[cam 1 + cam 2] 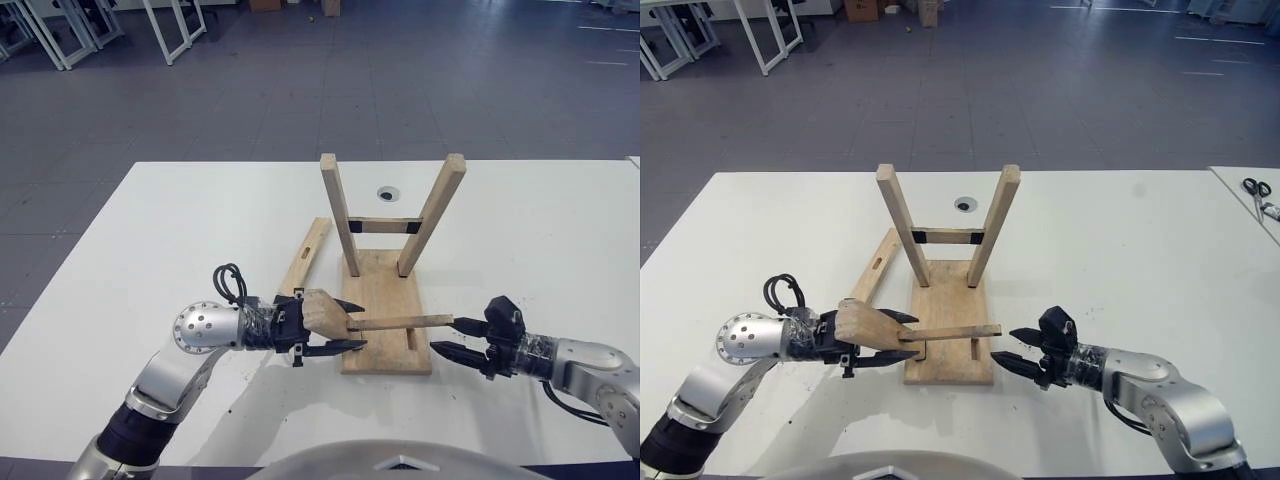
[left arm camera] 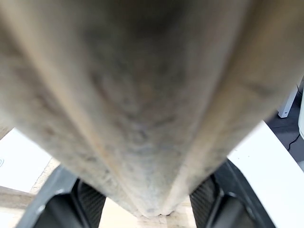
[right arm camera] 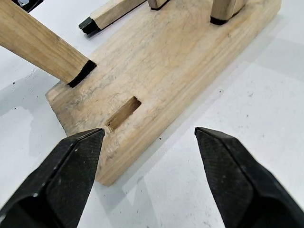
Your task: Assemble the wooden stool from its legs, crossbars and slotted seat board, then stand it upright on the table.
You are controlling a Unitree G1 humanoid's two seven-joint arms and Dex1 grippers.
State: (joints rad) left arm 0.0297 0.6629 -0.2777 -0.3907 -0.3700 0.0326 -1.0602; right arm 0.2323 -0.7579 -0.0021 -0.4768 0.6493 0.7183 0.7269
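The slotted seat board [image 1: 382, 290] lies flat mid-table. Two legs [image 1: 336, 210] [image 1: 432, 215] stand in its far slots, joined by a crossbar [image 1: 385, 226]. My left gripper [image 1: 358, 327] is shut on a third leg [image 1: 322, 312] over the board's near left corner. That leg's black-taped end [image 3: 78, 73] touches the board. A thin crossbar [image 1: 405, 322] sticks out of this leg toward the right. My right gripper [image 1: 447, 337] hangs open just past the crossbar's free end, beside the near right slot [image 3: 124, 113]. A fourth leg [image 1: 305, 257] lies loose to the left of the board.
A round cable hole [image 1: 388, 192] sits in the white table [image 1: 180, 230] behind the stool. Scissors [image 1: 1255, 187] lie at the far right edge. Bare tabletop stretches left and right of the board. Metal frames stand on the floor beyond.
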